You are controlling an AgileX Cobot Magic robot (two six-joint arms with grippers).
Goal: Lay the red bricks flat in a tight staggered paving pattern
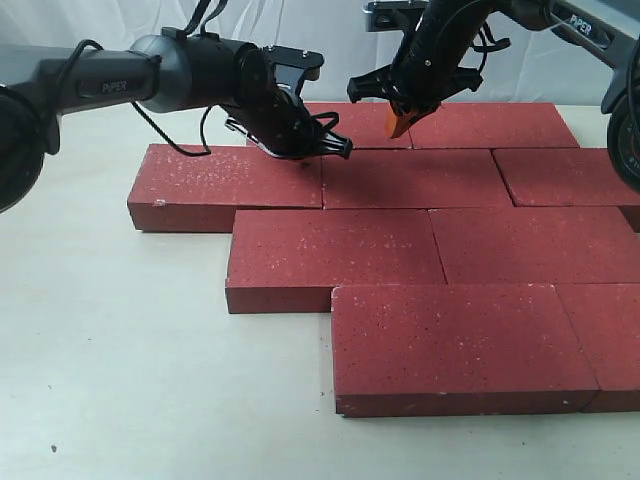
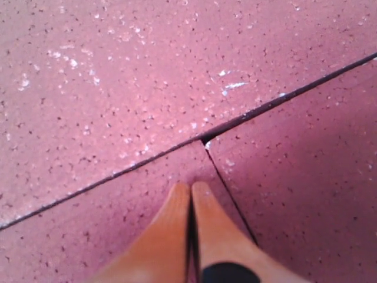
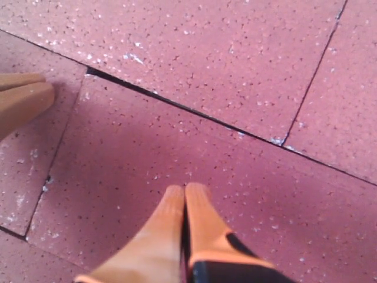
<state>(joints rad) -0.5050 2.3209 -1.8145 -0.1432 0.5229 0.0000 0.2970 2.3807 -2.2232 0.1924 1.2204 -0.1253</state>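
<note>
Claw status: left claw (image 1: 333, 150) has its orange fingers (image 2: 171, 224) pressed flat together with nothing between them. Its tip sits at or just over the surface right beside the T-joint (image 2: 204, 140) where three of the dark-red, pale-speckled rectangular paving bricks (image 1: 400, 180) meet. right claw (image 1: 402, 122) is likewise pinched shut and empty, hanging a little above the brick on the far side of that T-joint in the exterior view. Can't confirm surface contact for either. Bricks all lie flat on the pale desk (image 1: 120, 350) in four offset rows, most seams hairline. A thin dark gap shows at the T-joint and along one seam running away from it. My read: laying looks done and this is the tightening step. Next move is probably a closed-tip nudge on a brick bordering the T-joint to shut that gap. It calls for low, horizontal force and enough downward pressure for friction, without knocking neighbours out of stagger. Rough, heavy-looking bricks, so I'd expect the tip to slip.
</note>
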